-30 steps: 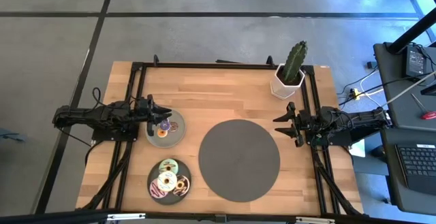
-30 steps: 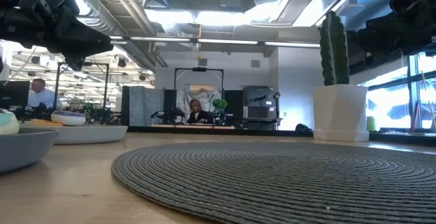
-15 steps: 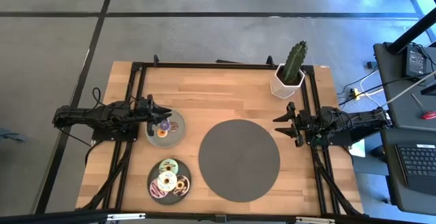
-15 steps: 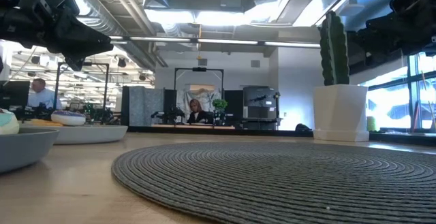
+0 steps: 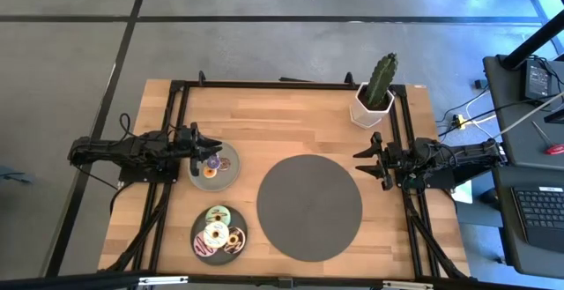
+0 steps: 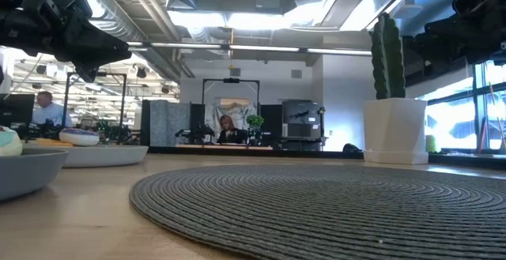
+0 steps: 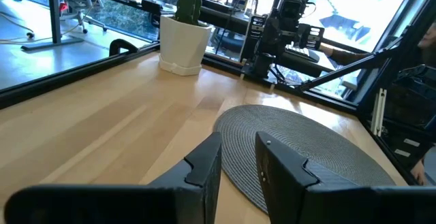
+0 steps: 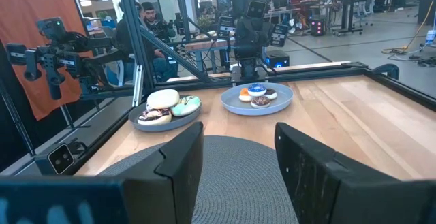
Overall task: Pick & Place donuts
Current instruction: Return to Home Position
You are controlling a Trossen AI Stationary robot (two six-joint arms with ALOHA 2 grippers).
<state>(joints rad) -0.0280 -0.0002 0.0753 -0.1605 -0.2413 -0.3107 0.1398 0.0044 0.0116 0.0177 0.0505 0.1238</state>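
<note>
Left gripper [image 5: 208, 152] above gray plate [image 5: 231, 175] by table [image 5: 291, 118] left edge, fingers slightly parted, empty. Right gripper [image 5: 367, 166] by right edge, fingers wide, empty. Donuts [image 5: 217, 229] on gray plate and dark plate [image 5: 195, 225].

Small donuts [image 5: 223, 163] on grey plate [image 5: 231, 179], larger donuts [image 5: 216, 234] on dark plate [image 5: 195, 227]

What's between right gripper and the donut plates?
High view: only the grey woven mat and bare tabletop separate right gripper from plates. Left gripper hovers over the lighter plate's edge.
</note>
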